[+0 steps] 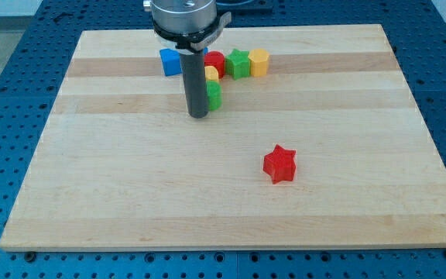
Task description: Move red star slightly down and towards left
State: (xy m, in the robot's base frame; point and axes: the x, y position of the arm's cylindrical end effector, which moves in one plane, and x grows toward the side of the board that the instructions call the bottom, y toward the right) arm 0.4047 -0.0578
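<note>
The end effector is a plain rod with nothing to open or close, so it is gripping nothing; my tip (198,115) is resting on the worktop (130,194) in the upper centre of the frame, just beside the green block (214,96). It is crowding the cluster there: blue block (170,61), red block (215,61), green star (239,63), yellow block (259,61) and a partly hidden yellow piece (211,74). The red star (279,163) is sitting alone right of centre, well apart from my tip, so in my judgement the rod is needing to reach its upper-right side to push it down-left.
</note>
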